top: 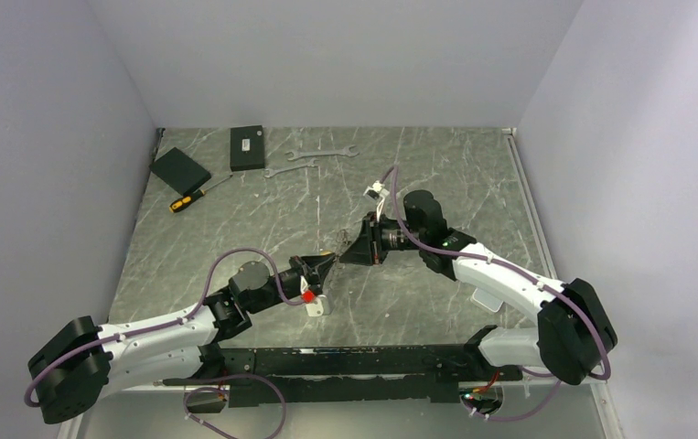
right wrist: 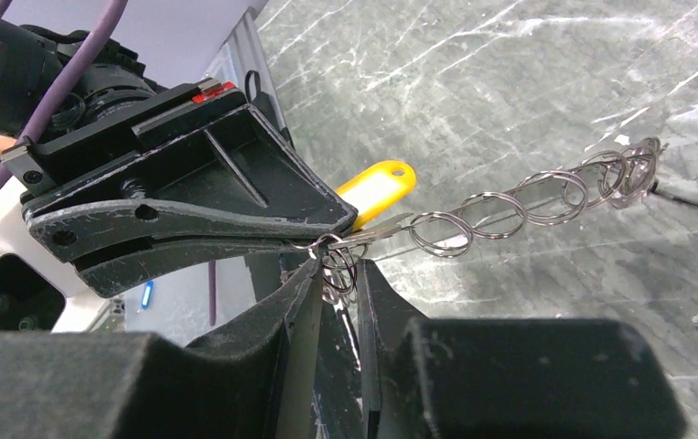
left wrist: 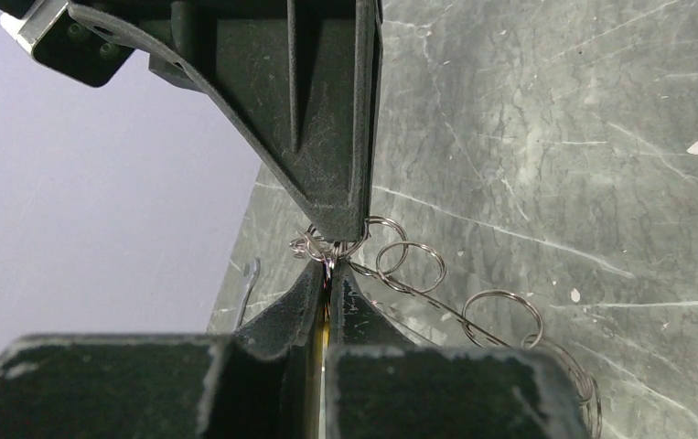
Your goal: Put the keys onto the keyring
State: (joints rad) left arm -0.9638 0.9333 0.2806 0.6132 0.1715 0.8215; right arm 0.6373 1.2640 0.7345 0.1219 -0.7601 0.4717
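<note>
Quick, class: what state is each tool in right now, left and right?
Left tool: closed, pinching the yellow key tag.
Right tool: partly closed around rings of the keyring; a firm grip cannot be told.

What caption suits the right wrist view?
Left gripper, holding a yellow tag, meets right gripper at a chain of linked rings.

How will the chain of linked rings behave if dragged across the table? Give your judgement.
The chain of rings is probably floppy: separate loops loosely linked, trailing from the right gripper toward the table. Likely light, being thin wire. Dragged, it may bunch or snag rather than slide straight.
</note>
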